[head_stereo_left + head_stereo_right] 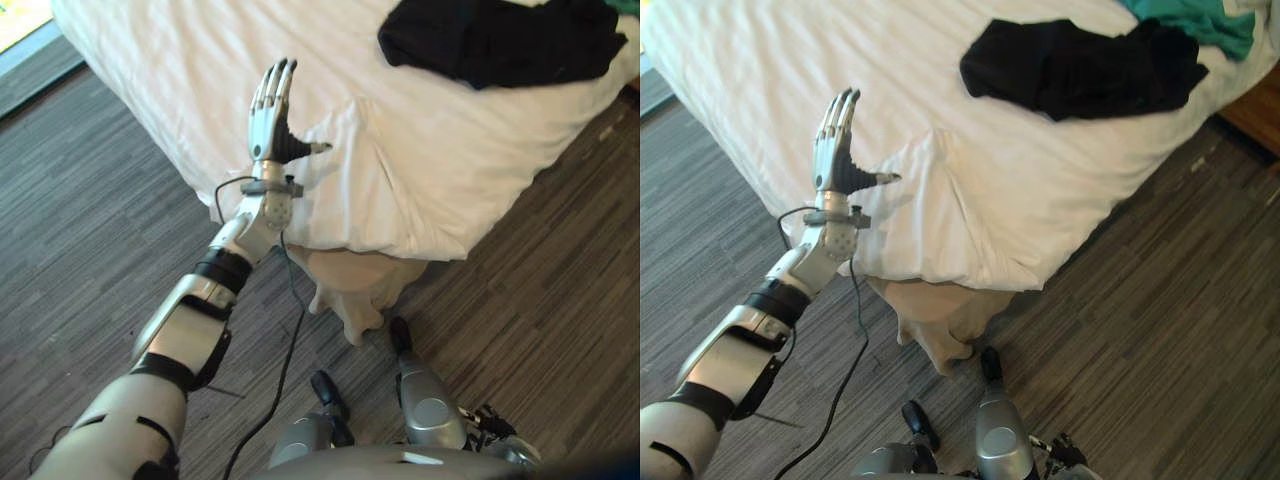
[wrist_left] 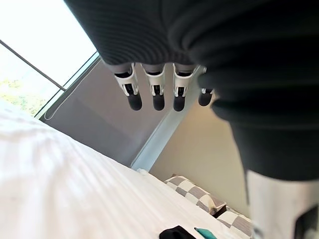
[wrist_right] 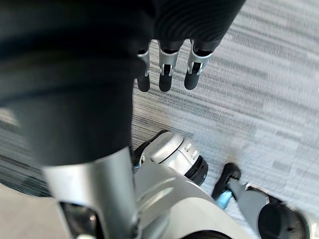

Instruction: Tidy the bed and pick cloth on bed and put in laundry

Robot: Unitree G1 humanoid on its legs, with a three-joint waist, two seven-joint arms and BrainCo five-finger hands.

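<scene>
The bed (image 1: 450,170), under a white cover, takes up the far half of the scene, its near corner turned toward the robot with a beige skirt (image 1: 350,285) hanging below it. Grey striped floor (image 1: 80,200) runs round it on both sides. One black cloth (image 1: 500,40) lies crumpled on the cover toward the robot's right. It is well apart from the left hand (image 1: 270,120), farther up the bed and off to that hand's right. The left hand is raised over the bed's near left edge, empty, with its fingers straight and close together and its thumb stuck out sideways toward the bed's corner. The right eye view adds a single teal cloth (image 1: 1190,18) lying against the black one's far right side. The left wrist view looks along the cover to the head of the bed, where two checked pillows (image 2: 192,191) lie by a beige wall (image 2: 35,50), with both cloths small in the distance. The right wrist view gives the right hand (image 3: 167,69), hanging over the floor, fingers loosely straight and holding nothing.
</scene>
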